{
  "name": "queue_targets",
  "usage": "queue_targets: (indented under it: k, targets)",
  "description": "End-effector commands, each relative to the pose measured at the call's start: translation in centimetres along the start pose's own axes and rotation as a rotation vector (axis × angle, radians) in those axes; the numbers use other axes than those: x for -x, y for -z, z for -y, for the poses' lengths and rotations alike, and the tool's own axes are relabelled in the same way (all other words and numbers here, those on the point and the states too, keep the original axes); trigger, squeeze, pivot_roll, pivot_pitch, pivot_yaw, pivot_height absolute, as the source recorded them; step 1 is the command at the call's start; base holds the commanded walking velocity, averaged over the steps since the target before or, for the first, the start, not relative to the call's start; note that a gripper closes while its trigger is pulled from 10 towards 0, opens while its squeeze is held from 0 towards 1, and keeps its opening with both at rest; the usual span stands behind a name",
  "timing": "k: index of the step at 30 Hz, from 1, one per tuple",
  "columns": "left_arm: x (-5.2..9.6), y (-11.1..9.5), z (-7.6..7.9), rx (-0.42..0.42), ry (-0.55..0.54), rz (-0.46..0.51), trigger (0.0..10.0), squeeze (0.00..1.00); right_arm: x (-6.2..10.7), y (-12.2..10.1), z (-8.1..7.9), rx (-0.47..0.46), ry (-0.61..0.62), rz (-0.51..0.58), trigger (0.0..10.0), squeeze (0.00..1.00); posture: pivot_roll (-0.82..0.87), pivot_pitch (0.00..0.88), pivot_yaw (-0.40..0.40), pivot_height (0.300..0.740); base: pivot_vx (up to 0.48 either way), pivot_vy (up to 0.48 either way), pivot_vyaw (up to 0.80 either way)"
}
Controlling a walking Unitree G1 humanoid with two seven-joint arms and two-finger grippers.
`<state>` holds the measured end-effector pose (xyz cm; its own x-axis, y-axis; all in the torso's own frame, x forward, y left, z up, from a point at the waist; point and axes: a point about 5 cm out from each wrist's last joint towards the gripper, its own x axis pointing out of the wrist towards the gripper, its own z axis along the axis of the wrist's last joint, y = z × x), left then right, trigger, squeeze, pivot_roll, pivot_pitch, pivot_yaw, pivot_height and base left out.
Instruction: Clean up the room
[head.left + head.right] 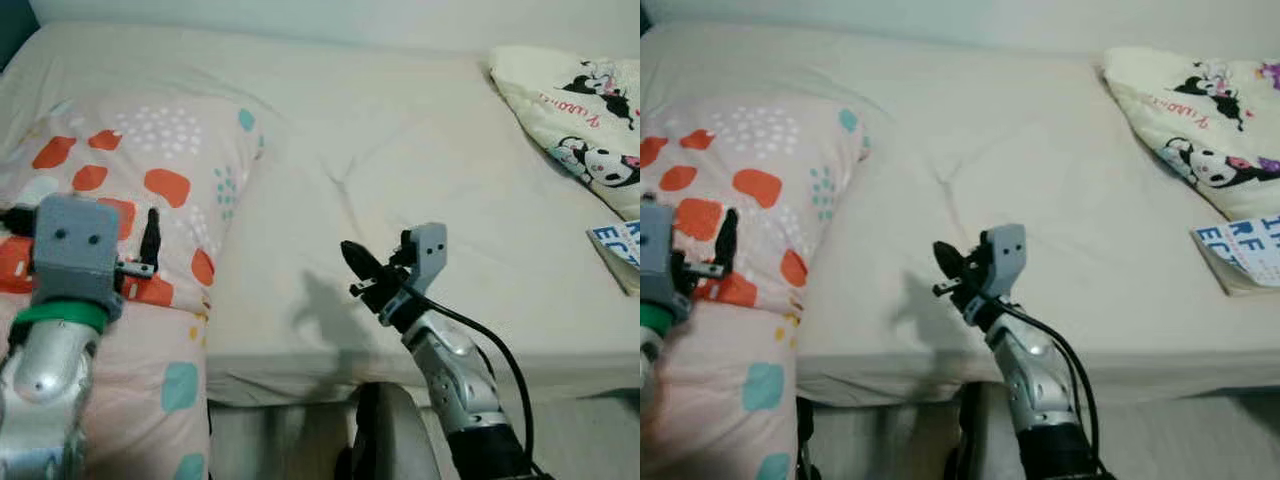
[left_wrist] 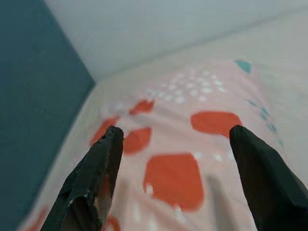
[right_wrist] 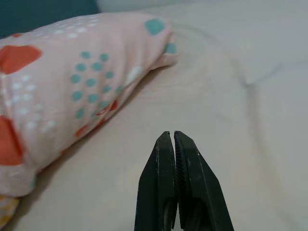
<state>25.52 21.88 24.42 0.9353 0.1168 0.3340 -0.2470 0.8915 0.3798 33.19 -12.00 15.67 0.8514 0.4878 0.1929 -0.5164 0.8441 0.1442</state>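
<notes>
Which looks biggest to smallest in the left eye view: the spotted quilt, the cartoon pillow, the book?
1. Spotted quilt, clearly largest.
2. Cartoon pillow, partly cut off by the frame.
3. Book, smallest, also cut off at the edge, so its true size is unsure.

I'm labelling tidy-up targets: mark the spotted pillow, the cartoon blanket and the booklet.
spotted pillow (image 1: 160, 170), left eye view, its upper face.
cartoon blanket (image 1: 580, 110), left eye view, its printed middle.
booklet (image 1: 1240, 250), right eye view, its cover.

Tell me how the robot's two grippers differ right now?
The left gripper has its jaws spread wide; the right gripper has its jaws pressed shut. The left one hangs over the pink patterned pillow, while the right one points over the bare cream sheet beside that pillow. Both hold nothing and have black fingers on silver arms.
</notes>
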Motion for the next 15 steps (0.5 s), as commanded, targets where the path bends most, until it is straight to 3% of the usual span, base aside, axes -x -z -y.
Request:
queue_targets:
  k: [1, 4, 6, 7, 10, 12, 15]
  targets:
    - [-0.2, 0.3, 0.7, -0.021, 0.05, 0.011, 10.0, 0.0, 0.5, 0.3, 0.5, -0.003, 0.054, -0.001, 10.0, 0.0, 0.13, 0.137, -0.047, 0.57, 0.0, 0.0, 0.0]
    - [-0.7, 0.1, 1.7, 0.04, 0.116, 0.015, 10.0, 0.0, 0.6, 0.0, 0.6, 0.001, 0.093, 0.022, 10.0, 0.0, 0.12, 0.127, -0.047, 0.57, 0.0, 0.0, 0.0]
    - [-1.4, 0.0, 2.8, 0.191, 0.153, -0.013, 10.0, 0.0, 0.7, -0.3, 0.7, 0.026, 0.155, 0.057, 10.0, 0.0, 0.11, 0.116, -0.042, 0.57, 0.0, 0.0, 0.0]
    - [-1.4, 0.0, 2.8, 0.191, 0.153, -0.013, 10.0, 0.0, 0.7, -0.3, 0.7, 0.026, 0.155, 0.057, 10.0, 0.0, 0.11, 0.116, -0.042, 0.57, 0.0, 0.0, 0.0]
    - [-2.3, -0.3, 3.7, 0.348, 0.193, -0.048, 10.0, 0.0, 1.0, -0.5, 1.4, 0.053, 0.261, 0.085, 10.0, 0.0, 0.1, 0.104, -0.032, 0.58, 0.0, 0.0, 0.0]
    - [-2.8, -0.3, 4.1, 0.409, 0.215, -0.078, 10.0, 0.0, 1.1, -0.8, 2.1, 0.068, 0.314, 0.092, 10.0, 0.0, 0.09, 0.101, -0.027, 0.59, 0.0, 0.0, 0.0]
    - [-3.2, -0.1, 4.4, 0.426, 0.226, -0.1, 10.0, 0.0, 1.3, -1.0, 2.6, 0.075, 0.335, 0.098, 10.0, 0.0, 0.08, 0.097, -0.019, 0.599, 0.0, 0.0, 0.0]
